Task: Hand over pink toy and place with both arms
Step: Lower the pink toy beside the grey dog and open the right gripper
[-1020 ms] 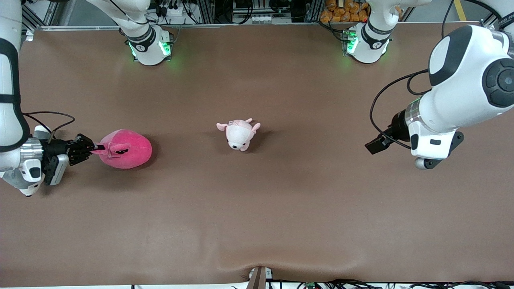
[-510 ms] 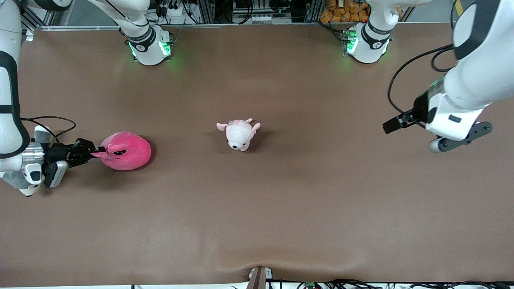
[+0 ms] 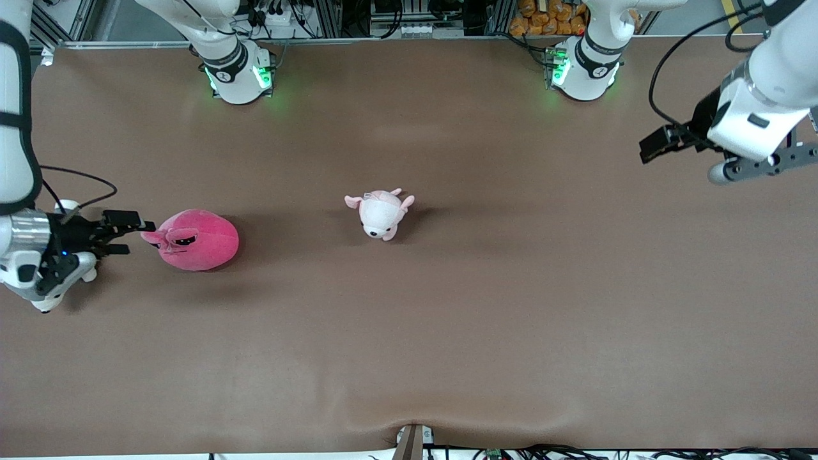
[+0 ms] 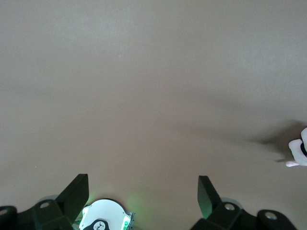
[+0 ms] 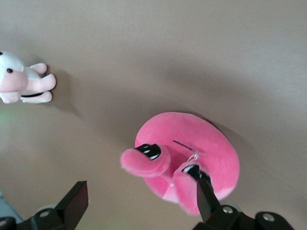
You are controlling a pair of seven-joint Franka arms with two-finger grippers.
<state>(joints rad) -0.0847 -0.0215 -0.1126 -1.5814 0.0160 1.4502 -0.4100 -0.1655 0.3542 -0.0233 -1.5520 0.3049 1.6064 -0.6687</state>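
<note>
Lying free, rounded plush pink toy (image 3: 197, 241) beside open right jaws (image 3: 131, 233).

My right claw (image 3: 137, 233) sits raised near the tabletop edge at my right arm's end, forearm level, fingers (image 5: 74, 201) spread wide and holding nothing. My left claw (image 3: 658, 144) hangs high over the corner by my left arm's base, wrist pointing nearly straight down, fingers (image 4: 76, 194) parted and also holding nothing.
</note>
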